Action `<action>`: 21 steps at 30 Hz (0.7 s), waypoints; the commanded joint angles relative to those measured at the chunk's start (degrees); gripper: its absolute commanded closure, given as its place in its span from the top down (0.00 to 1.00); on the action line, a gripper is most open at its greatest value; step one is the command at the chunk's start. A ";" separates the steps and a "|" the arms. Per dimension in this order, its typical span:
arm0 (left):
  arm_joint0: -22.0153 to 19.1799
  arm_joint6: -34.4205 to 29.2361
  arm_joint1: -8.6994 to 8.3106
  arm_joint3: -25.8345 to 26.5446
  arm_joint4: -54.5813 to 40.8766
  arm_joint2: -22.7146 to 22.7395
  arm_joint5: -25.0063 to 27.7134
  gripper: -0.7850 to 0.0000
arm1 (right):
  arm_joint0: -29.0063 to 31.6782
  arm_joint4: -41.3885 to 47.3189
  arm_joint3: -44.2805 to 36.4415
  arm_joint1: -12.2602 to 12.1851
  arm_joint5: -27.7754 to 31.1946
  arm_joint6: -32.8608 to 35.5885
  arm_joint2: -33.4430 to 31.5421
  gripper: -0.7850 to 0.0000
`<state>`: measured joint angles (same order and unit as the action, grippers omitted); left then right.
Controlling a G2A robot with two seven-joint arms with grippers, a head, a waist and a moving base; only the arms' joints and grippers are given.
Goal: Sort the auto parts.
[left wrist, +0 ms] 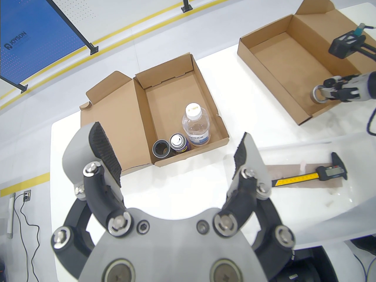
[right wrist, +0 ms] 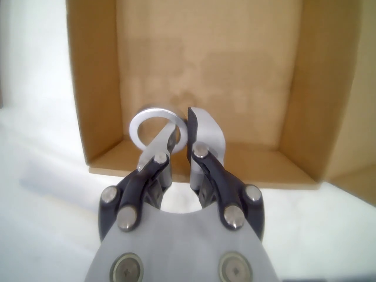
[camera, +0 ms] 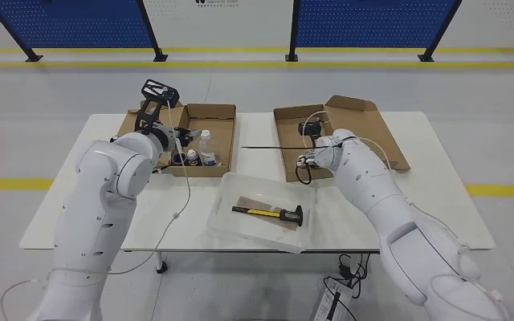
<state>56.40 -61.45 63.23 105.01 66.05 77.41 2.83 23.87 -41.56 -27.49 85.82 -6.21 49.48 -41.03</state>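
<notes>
Jaws of the right gripper are clamped on 1 metal ring, held just inside the near wall of the cardboard box, while jaws of the left gripper are seen apart; the ring is judged stiff, light and slippery, best pinched across its band.

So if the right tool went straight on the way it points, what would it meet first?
Probably the floor of the box ahead, with the ring that the right tool holds touching first; depth is unclear.
</notes>
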 commanded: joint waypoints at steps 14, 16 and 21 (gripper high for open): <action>0.00 0.00 0.00 0.00 0.00 0.00 0.00 1.00 | -0.05 -2.89 2.66 1.22 -4.36 -0.41 0.47 0.00; 0.00 0.00 0.00 0.00 0.00 0.00 0.00 1.00 | 0.10 -2.99 2.65 1.32 -4.29 -0.32 0.41 0.00; 0.00 0.00 0.00 0.00 0.00 0.00 0.00 1.00 | 0.42 -3.23 3.00 1.55 -4.28 -0.52 0.20 0.11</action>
<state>56.40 -61.45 63.23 105.01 66.05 77.41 2.83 24.28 -44.76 -24.57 87.34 -10.49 49.00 -40.79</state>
